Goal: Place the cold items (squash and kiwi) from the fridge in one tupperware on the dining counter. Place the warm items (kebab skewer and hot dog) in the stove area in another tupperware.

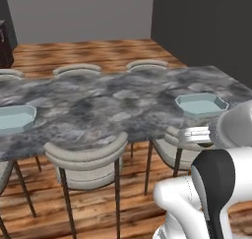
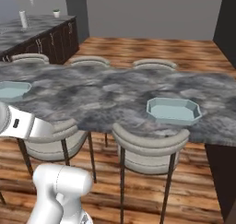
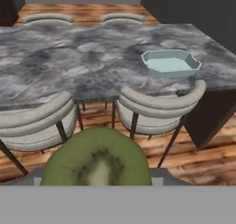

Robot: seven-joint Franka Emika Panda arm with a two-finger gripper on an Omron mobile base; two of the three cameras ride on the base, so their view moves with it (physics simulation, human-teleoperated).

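I am carrying the kiwi between my fingers, which are closed on it; their tips are hidden behind the fruit in my hand view, so the hold is what I read from the kiwi sitting right at the base of my view, hanging in the air above a chair and the wooden floor. I keep it clamped and low because it has not yet reached its place: it belongs with the cold items in a tub on the dining counter.

The kiwi is a cut half, showing its flat face toward me: bright green flesh, a pale oval core in the middle, a ring of dark seeds around that core, and a thin brownish skin at the edge.

Ahead of my fingers and up to the right sits a pale blue tub on the grey marbled counter, near its closer edge, just past a second chair. It looks empty from here. From the right base view a second tub rests far off to the left on the same counter. I judge the nearer one to be my target, so the fruit needs to travel forward, over the chair back and above the rim.
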